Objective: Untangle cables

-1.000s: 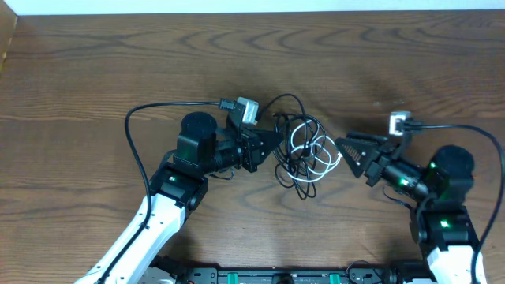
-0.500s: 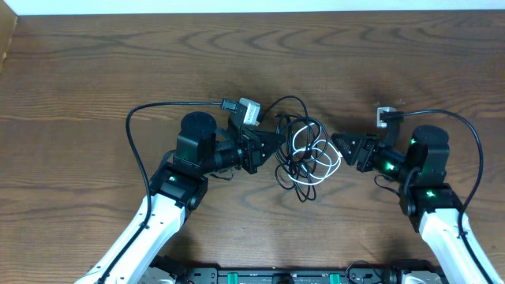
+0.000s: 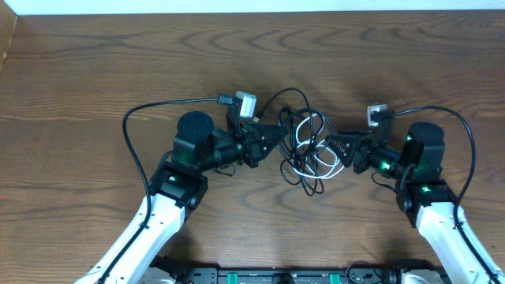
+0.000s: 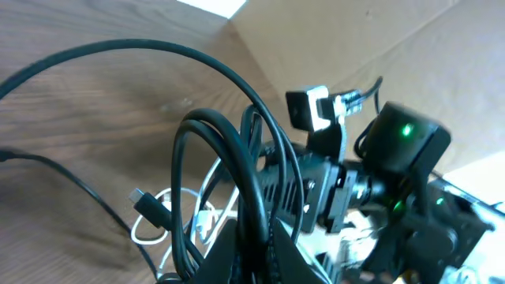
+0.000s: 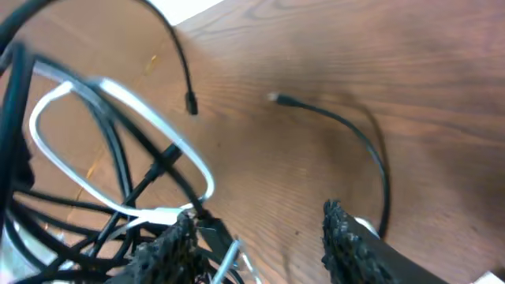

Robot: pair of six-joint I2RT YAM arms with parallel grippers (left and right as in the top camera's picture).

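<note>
The cables [image 3: 308,146] are a bunch of thin black loops with one white cable [image 3: 317,164] in the middle of the wooden table. My left gripper [image 3: 281,136] is at the bunch's left side and is shut on black cable loops [image 4: 237,158], which rise from between its jaws [image 4: 264,244]. The white cable [image 4: 146,230] hangs tangled with them. My right gripper [image 3: 334,148] is open at the bunch's right side. In the right wrist view its jaws [image 5: 256,237] are spread, with the white loop [image 5: 118,99] and black strands against the left finger.
A thick black arm cable [image 3: 130,130] loops left of my left arm, and another [image 3: 467,134] arcs over my right arm. A thin black cable end [image 5: 347,126] lies on the wood. The table's far edge [image 3: 252,13] meets a white wall.
My right arm has swung left and forward until its open jaws reach the bunch. My left gripper has shifted slightly up and right with the black loops, and the bunch has moved with it.
</note>
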